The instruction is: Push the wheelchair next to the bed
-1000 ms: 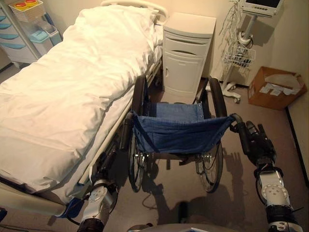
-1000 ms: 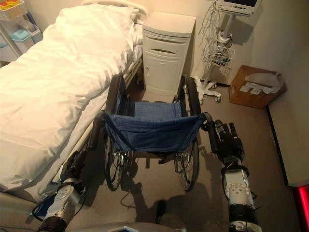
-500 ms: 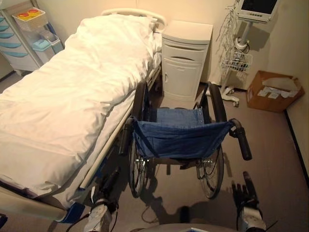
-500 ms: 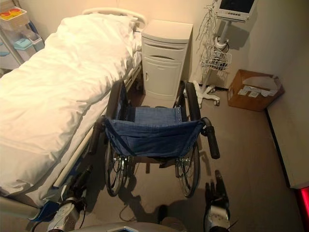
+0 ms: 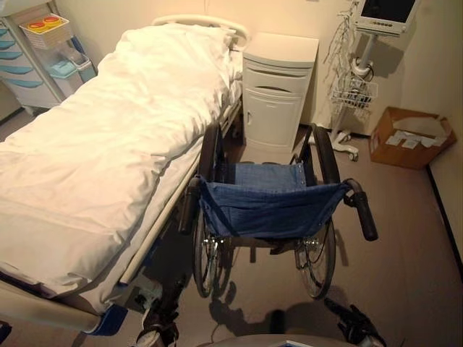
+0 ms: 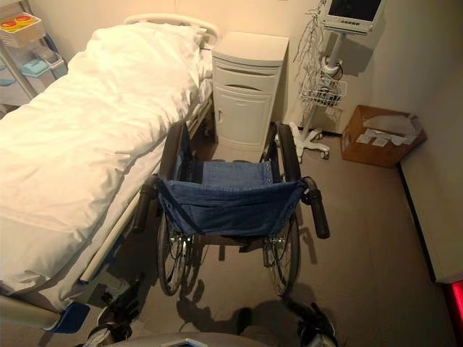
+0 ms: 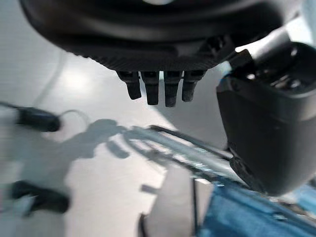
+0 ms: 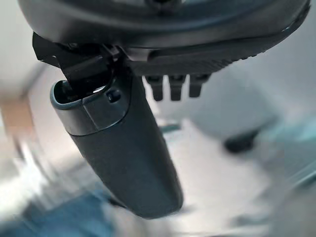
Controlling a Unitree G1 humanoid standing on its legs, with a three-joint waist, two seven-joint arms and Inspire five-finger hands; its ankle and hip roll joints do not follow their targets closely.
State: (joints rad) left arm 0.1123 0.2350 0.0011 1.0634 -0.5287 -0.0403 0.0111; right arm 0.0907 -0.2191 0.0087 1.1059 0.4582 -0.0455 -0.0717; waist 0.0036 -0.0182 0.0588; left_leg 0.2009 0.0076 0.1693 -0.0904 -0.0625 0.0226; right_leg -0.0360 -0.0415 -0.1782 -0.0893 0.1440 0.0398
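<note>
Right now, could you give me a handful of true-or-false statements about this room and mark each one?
1. The wheelchair stands right beside the bed. True.
2. The robot's right hand is gripping a push handle. False: it is low, behind the chair, apart from the handle.
3. The wheelchair's seat is red. False: it is blue fabric.
4. A white cabinet stands beyond the chair, by the head of the bed. True.
5. The left hand holds nothing. True: it is down near the floor by the bed's edge.
</note>
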